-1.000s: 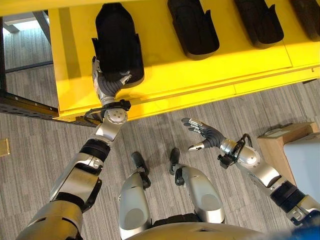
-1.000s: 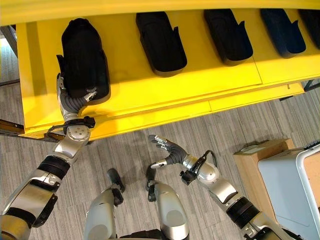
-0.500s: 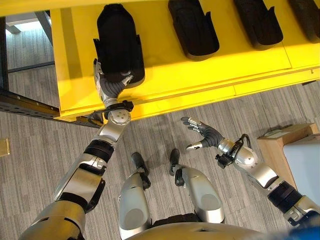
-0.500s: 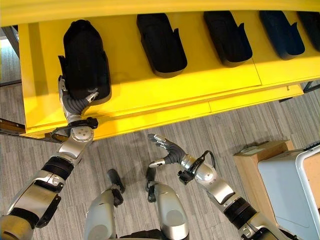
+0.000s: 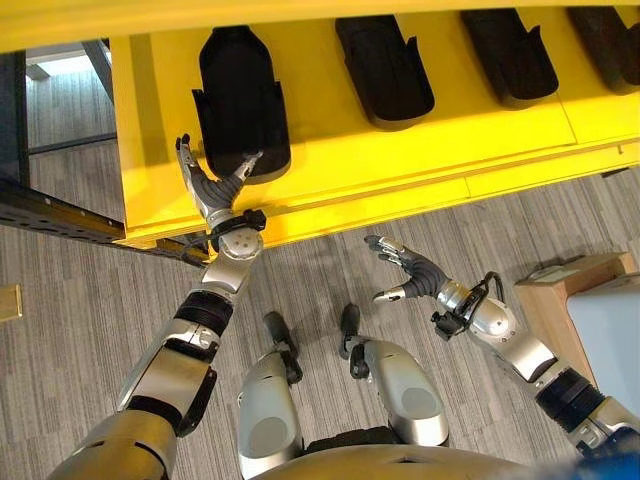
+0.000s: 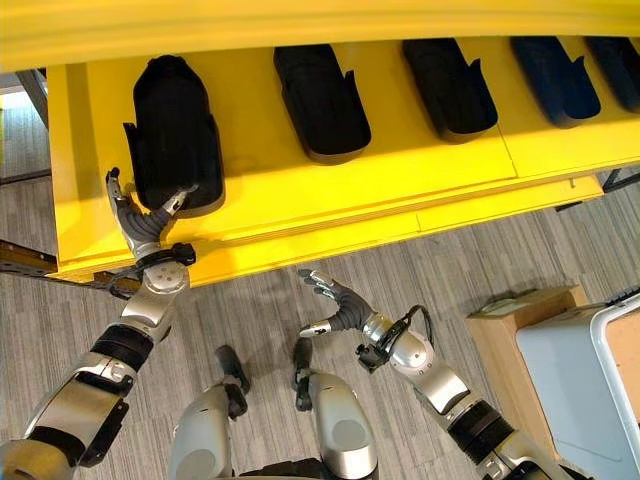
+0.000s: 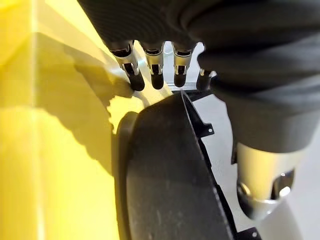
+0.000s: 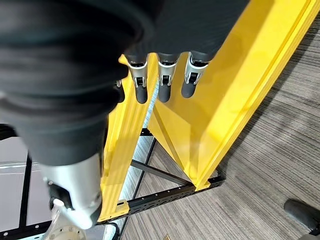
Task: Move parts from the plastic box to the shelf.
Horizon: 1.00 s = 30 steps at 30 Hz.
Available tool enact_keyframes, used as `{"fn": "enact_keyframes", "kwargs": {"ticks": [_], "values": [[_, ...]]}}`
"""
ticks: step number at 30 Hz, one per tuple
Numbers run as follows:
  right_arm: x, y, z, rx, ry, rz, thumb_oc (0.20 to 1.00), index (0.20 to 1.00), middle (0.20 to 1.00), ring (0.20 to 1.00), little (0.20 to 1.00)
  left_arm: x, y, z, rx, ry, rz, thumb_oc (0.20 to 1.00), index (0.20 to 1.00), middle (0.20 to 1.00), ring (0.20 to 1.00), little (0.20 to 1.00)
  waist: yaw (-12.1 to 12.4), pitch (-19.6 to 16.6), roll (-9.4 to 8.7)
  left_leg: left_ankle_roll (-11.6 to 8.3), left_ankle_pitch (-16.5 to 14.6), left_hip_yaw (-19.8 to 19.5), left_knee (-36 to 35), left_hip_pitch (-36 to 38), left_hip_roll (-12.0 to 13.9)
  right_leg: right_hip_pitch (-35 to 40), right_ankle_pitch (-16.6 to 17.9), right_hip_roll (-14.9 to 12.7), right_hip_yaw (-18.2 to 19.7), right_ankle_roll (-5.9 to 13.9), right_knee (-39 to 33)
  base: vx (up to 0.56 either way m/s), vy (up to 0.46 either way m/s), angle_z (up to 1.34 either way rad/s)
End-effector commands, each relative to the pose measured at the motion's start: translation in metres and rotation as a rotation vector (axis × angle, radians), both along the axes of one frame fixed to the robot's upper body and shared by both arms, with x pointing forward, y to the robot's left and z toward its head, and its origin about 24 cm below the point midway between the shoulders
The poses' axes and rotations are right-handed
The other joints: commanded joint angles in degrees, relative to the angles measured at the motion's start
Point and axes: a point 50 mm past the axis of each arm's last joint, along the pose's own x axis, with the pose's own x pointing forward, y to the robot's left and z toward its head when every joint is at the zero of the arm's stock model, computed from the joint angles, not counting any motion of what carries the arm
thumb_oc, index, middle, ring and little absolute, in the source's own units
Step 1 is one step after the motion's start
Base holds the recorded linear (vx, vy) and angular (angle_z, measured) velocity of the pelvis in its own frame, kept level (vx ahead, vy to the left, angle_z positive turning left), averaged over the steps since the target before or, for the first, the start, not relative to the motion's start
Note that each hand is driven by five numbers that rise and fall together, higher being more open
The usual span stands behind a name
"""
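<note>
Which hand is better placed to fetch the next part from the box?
Probably the right hand. It hangs open and empty over the floor, on the side where the pale plastic box stands. The left hand is open up at the yellow shelf, by the leftmost black part.

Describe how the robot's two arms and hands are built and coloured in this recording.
Both arms are silver-grey shells broken by black bands near the elbows, with round silver wrist joints. The left hand and right hand have a dark ribbed cover over the back and wrist, and silver fingers ending in dark tips.
</note>
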Motion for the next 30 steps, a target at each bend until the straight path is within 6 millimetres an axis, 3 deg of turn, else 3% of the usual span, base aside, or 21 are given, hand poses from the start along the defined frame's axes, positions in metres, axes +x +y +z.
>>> {"fn": "enact_keyframes", "kwargs": {"ticks": [1,11,12,13,14,21,30], "values": [[-0.007,0.003,0.012,0.072,-0.080,0.004,1.000,1.000,1.000,1.000,1.000,-0.010,0.003,-0.013,-0.057,-0.010,0.036,1.000,1.000,1.000,1.000,1.000,1.1,-4.0,0.59,-7.89,4.6,-0.5,4.0,1.0,7.5,1.0,0.9,-3.7,-0.8,6.67,-1.5,0.00,0.000,0.00],[-0.015,0.002,0.012,0.009,-0.166,0.000,1.000,1.000,1.000,1.000,1.000,-0.027,0.000,0.002,0.009,-0.195,0.096,1.000,1.000,1.000,1.000,1.000,2.1,-4.9,1.05,-7.44,4.4,-1.1,1.8,2.9,6.2,3.3,1.0,-3.9,-1.2,6.91,-2.8,-0.01,0.002,0.02],[-0.019,0.000,0.010,0.001,-0.180,-0.008,1.000,1.000,1.000,1.000,1.000,-0.039,-0.002,-0.004,0.029,-0.210,0.078,1.000,1.000,1.000,1.000,1.000,2.9,-5.3,1.21,-6.49,5.7,-0.8,0.1,3.4,5.7,4.2,2.2,-4.1,-1.9,6.64,-4.0,0.02,0.009,0.12],[-0.019,0.000,0.010,-0.001,-0.179,-0.008,1.000,1.000,1.000,1.000,1.000,-0.040,-0.002,-0.005,0.029,-0.208,0.075,1.000,1.000,1.000,1.000,1.000,2.9,-5.4,1.28,-7.21,4.6,-1.5,0.3,3.9,5.5,4.9,1.3,-4.1,-1.5,7.18,-3.9,-0.05,0.008,0.12],[-0.021,-0.002,0.010,-0.012,-0.193,-0.009,1.000,1.000,1.000,1.000,1.000,-0.046,-0.004,-0.008,0.036,-0.215,0.067,1.000,1.000,1.000,1.000,1.000,3.4,-5.6,1.28,-6.39,5.7,-1.1,-0.6,3.9,5.4,5.0,2.3,-4.3,-2.1,6.83,-4.5,0.01,0.011,0.10],[-0.027,-0.006,0.016,-0.074,-0.258,0.012,1.000,1.000,1.000,1.000,1.000,-0.082,0.003,-0.024,0.078,-0.146,-0.068,1.000,1.000,1.000,1.000,1.000,6.4,-7.1,1.68,-6.17,5.9,-2.4,-4.2,6.4,4.4,9.0,3.1,-5.2,-3.7,7.57,-6.6,0.00,0.017,0.17],[-0.027,-0.004,0.037,-0.168,-0.316,0.155,1.000,1.000,1.000,1.000,1.000,-0.125,0.002,-0.053,-0.020,0.068,-0.418,1.000,1.000,1.000,1.000,1.000,11.8,-9.4,2.70,-5.48,5.5,-3.5,-7.9,10.0,2.5,14.1,4.9,-6.7,-6.4,9.16,-9.6,0.01,0.058,0.17]]}}
